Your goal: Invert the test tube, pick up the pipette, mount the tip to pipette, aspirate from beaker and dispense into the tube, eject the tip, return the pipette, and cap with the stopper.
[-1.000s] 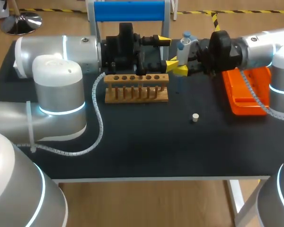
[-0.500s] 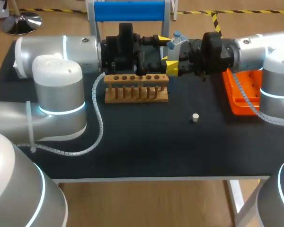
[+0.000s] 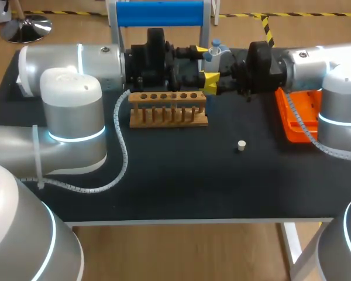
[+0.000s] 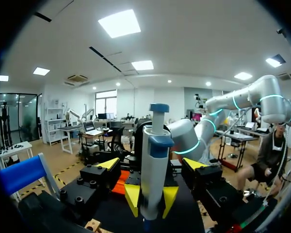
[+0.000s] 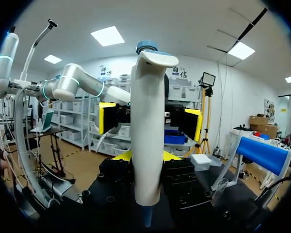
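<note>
- Pipette (image 5: 148, 126): upright, clamped from both sides by my right gripper (image 5: 145, 156), above the far side of the surface (image 3: 181, 187), behind the wooden test tube rack (image 3: 168, 108).
- My left gripper (image 4: 150, 164): fingers spread wide, holding nothing. It faces the pipette, which stands ahead in line with the gap.
- Stopper (image 3: 241, 146): lying alone, nearer than the rack, well in from the near edge.
- Orange tray (image 3: 293, 120): at the right edge, partly under my right arm.
</note>
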